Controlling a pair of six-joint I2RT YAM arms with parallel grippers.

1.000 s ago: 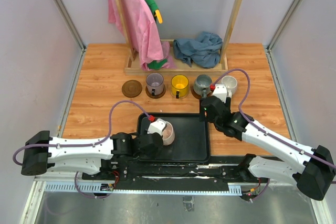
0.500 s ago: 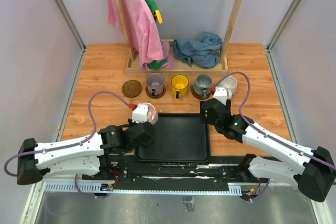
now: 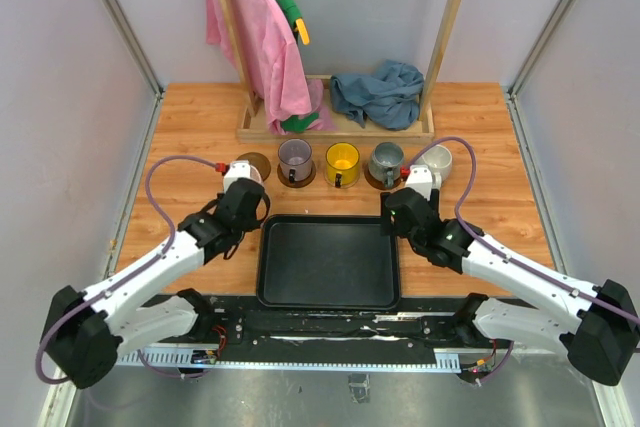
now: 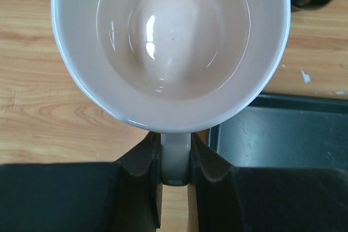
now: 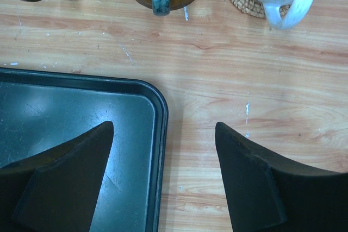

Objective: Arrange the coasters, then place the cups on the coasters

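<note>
We found the left jaws closed narrowly on the handle of the pale pink cup [image 4: 169, 42], upright above the worktop [image 4: 49, 112] near the uncovered dark brown coaster [image 3: 258, 159]. The right jaws stood wide, gripping nothing, over the far corner of the black tray [image 5: 65, 112].

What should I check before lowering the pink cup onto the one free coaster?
1. Grip: left gripper shut on the handle of the pink cup: ok.
2. Dark coaster unoccupied: ok, though partly hidden.
3. Cup centred over that coaster: cannot tell.
4. Gap to the purple cup: ok.
5. Right gripper open, empty, over the corner of the tray, out of the way: ok.
</note>
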